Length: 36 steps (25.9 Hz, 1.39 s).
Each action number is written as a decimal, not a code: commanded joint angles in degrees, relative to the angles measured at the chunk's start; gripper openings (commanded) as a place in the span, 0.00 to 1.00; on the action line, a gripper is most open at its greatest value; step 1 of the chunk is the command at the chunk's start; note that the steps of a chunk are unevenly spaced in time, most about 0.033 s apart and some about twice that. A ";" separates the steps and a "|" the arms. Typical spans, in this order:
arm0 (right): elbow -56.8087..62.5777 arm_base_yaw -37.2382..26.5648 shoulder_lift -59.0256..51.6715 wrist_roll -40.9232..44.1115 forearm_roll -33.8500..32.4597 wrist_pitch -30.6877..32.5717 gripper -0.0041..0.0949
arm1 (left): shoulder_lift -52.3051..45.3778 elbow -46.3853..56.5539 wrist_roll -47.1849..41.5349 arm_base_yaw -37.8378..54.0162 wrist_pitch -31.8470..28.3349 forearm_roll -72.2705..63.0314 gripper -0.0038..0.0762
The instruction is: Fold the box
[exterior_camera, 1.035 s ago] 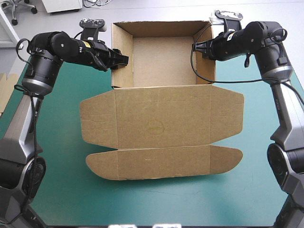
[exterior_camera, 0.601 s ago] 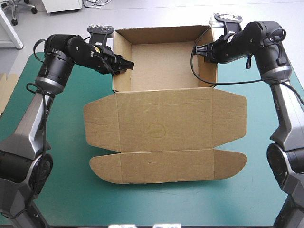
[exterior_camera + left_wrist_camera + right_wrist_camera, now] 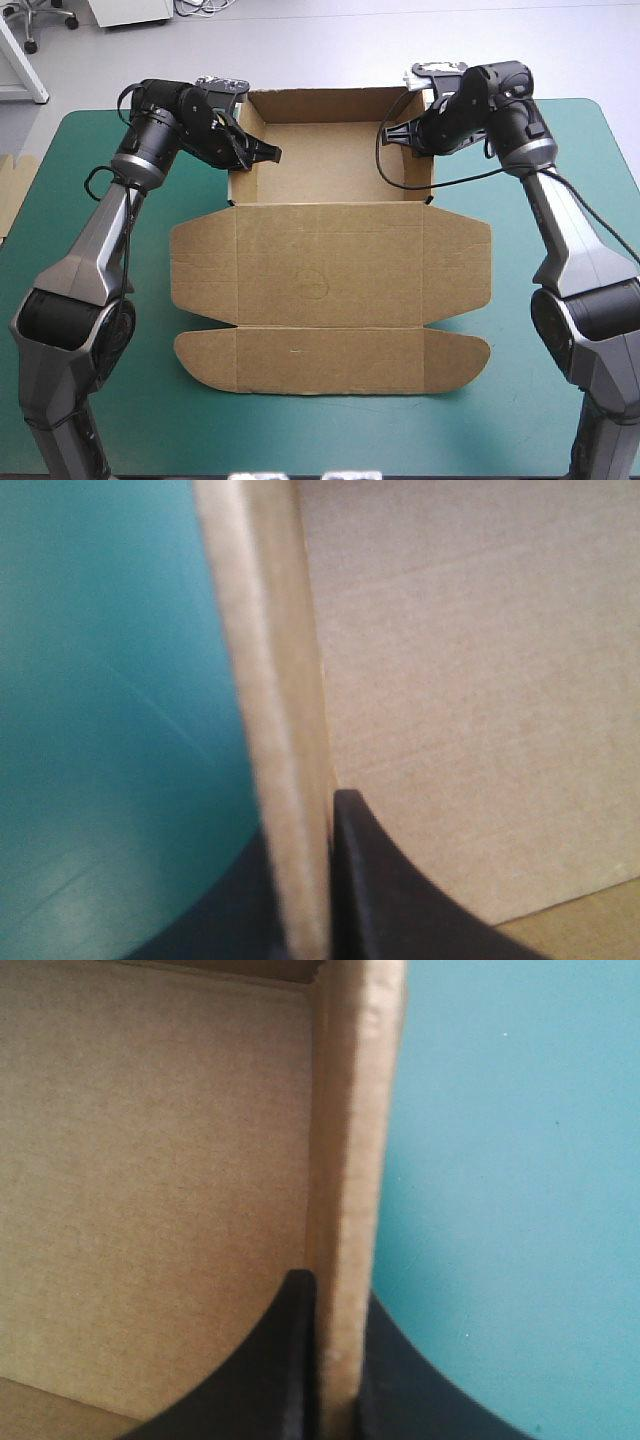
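Snugly, box walls between left fingers, right fingers

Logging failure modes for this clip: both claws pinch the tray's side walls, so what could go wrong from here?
1. The left claw and right claw each grip only a thin wall of the box; uneven pulls could bend or tear it.
2. The lid hangs above the teal-green cover and could drag or snag.

Teal-green table is sitting on a pale grey floor, with a wheeled chair base and white cabinet peeking in behind.
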 commanded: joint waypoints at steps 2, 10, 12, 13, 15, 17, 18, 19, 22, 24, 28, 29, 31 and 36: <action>-1.89 1.05 -1.19 -2.19 -0.23 -0.07 0.04 | -2.50 -2.08 2.37 -1.24 0.95 2.71 0.04; -1.89 1.05 1.61 -1.97 -1.42 -0.07 0.04 | 1.54 -2.08 1.07 -1.24 0.10 5.98 0.04; -1.89 0.93 2.06 -1.97 -1.52 -0.07 0.04 | 2.45 -2.08 0.61 -1.24 0.15 5.88 0.04; -1.89 0.80 2.18 -1.97 -1.52 -0.07 0.04 | 2.96 -2.08 0.61 -1.24 -0.17 5.75 0.04; -1.89 0.36 2.54 -1.97 -1.36 -0.07 0.04 | 3.74 -2.08 0.61 -1.24 -0.89 5.59 0.04; -1.89 -0.34 2.92 -1.97 -1.36 -0.07 0.04 | 4.31 -2.08 0.61 -1.24 -1.47 5.16 0.04; -1.89 -0.81 3.16 -1.97 -0.93 -0.07 0.04 | 4.79 -2.08 0.61 -1.24 -1.88 5.16 0.04; -1.80 -1.27 3.40 -2.08 -0.20 -0.07 0.04 | 5.31 -2.08 0.61 -1.24 -2.11 5.16 0.04; -1.80 -2.27 4.22 -2.37 0.92 -0.07 0.04 | 6.72 -2.08 0.61 -1.24 -2.48 6.26 0.04; -1.80 -2.39 4.83 -2.50 1.29 -0.07 0.04 | 7.69 -2.08 -0.66 -1.24 -2.62 9.25 0.04; -1.80 -2.51 6.35 -3.13 3.15 -0.07 0.04 | 8.58 -2.08 -1.33 -1.24 -4.39 10.82 0.04; -1.80 -2.51 6.91 -3.13 3.15 -0.07 0.04 | 8.82 -2.08 -1.33 -1.24 -4.95 10.82 0.04; -1.80 -2.51 7.83 -3.13 3.15 -0.07 0.04 | 9.21 -2.08 -1.33 -1.24 -6.01 10.54 0.04; -1.80 -2.51 8.99 -3.13 2.96 -0.07 0.04 | 10.61 -2.08 -1.33 -1.13 -5.97 10.93 0.04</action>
